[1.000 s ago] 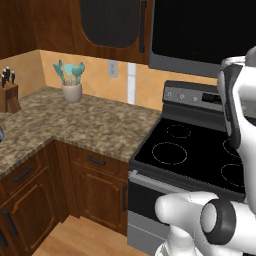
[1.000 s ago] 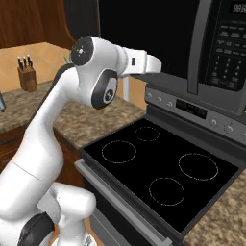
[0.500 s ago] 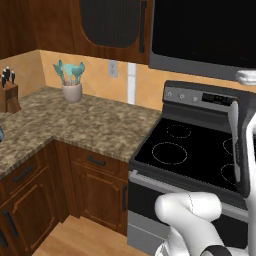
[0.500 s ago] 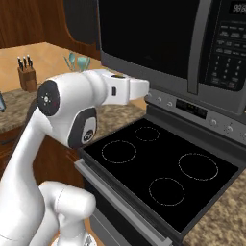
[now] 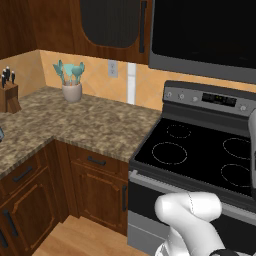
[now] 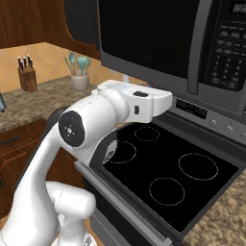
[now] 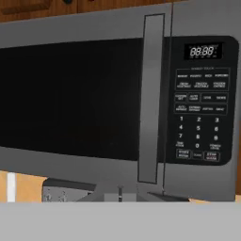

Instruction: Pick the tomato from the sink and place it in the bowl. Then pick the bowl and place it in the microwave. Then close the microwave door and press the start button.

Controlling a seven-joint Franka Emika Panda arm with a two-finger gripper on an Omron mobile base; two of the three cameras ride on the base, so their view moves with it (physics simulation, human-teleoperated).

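Observation:
The microwave (image 6: pixel 144 38) hangs over the stove, and its door (image 7: pixel 70 99) with the black glass window stands shut. A grey vertical handle (image 7: pixel 150 94) runs beside the keypad (image 7: pixel 200 108), whose lit display sits on top. My gripper (image 6: pixel 169 102) is at the end of the white hand, level with the stove's control panel and below the microwave, pointing toward it. Its fingers are shut, with nothing seen between them. The hand view looks straight at the microwave's front. The tomato, the bowl and the sink are out of view.
A black-topped stove (image 5: pixel 200 150) lies under the arm. To its left, a speckled counter (image 5: pixel 85 125) carries a white pot of teal utensils (image 5: pixel 71 82) and a knife block (image 5: pixel 7 92). Brown cabinets (image 5: pixel 97 185) stand below the counter.
The arm has folded downward: in the right base view the hand sank from in front of the microwave door to stove-panel height. In the left base view the arm slid out toward the right edge.

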